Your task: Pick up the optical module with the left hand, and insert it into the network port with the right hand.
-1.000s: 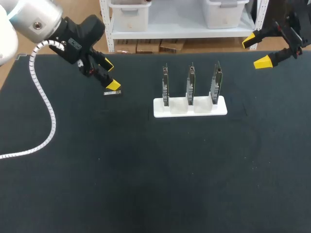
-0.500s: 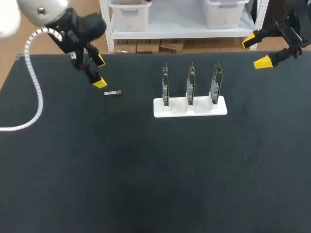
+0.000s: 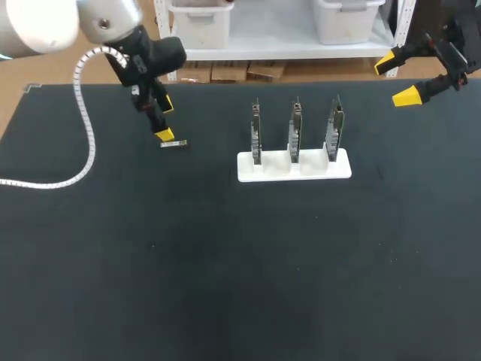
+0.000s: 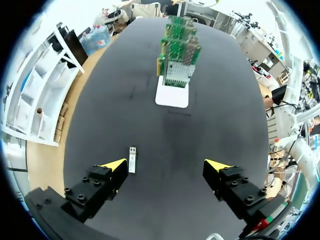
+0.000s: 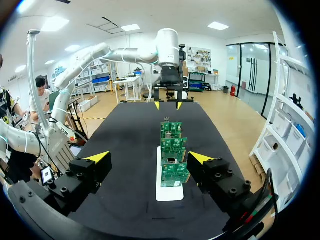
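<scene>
Black tabletop (image 3: pixel 225 263) holds the optical module (image 4: pixel 132 159), lying near one finger of our left gripper (image 4: pixel 166 164), fingers apart; our right gripper (image 5: pixel 149 157), likewise apart, faces three network cards (image 5: pixel 173 160).

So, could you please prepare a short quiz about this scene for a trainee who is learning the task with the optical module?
1. Which is nearer to the optical module: the left tool or the right tool?
2. True or false: the left tool is shut on the optical module.
3. How many cards stand in the white holder? A) two B) three C) five

Key: 1. left tool. 2. False; it is open. 3. B.
</scene>
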Controlling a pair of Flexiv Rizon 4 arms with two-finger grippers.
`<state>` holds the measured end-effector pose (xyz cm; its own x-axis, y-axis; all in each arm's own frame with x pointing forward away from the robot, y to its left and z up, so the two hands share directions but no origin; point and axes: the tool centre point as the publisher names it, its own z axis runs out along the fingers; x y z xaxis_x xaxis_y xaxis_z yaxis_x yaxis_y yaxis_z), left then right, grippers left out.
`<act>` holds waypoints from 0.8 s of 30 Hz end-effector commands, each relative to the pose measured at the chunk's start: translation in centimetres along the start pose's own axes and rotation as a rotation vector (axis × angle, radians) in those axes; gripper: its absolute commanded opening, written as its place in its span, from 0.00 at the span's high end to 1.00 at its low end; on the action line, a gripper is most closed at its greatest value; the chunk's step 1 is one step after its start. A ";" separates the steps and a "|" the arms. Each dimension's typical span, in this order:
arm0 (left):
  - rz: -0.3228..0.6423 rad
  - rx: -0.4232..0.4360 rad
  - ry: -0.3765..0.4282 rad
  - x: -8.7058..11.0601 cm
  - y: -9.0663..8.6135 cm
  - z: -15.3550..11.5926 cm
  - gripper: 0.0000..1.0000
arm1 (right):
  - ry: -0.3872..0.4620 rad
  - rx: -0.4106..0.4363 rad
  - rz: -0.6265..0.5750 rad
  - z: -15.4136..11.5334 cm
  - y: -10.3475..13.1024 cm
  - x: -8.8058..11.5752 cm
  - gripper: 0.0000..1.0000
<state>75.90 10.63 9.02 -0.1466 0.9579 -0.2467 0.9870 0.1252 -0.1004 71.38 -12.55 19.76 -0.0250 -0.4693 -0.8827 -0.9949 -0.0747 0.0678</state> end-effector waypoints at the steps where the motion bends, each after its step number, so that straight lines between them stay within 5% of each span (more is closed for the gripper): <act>1: -0.006 0.082 0.050 -0.5 0.9 1.1 0.00 | 0.000 0.000 0.000 0.0 0.0 0.0 0.00; 9: -0.041 0.072 -0.076 -0.2 0.0 1.3 0.00 | 0.000 0.000 0.000 0.0 0.0 0.0 0.00; 20: -0.041 0.072 -0.076 -0.2 0.0 1.3 0.00 | 0.000 0.000 0.000 0.0 0.0 0.0 0.00; 24: -0.073 0.025 0.118 -0.8 0.3 -0.4 0.00 | 0.000 0.000 0.000 0.0 0.0 0.0 0.00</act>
<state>76.57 10.79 8.07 -0.2055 0.9435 -0.2599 0.9709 0.1633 -0.1750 71.38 -12.55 19.76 -0.0250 -0.4693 -0.8827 -0.9949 -0.0747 0.0679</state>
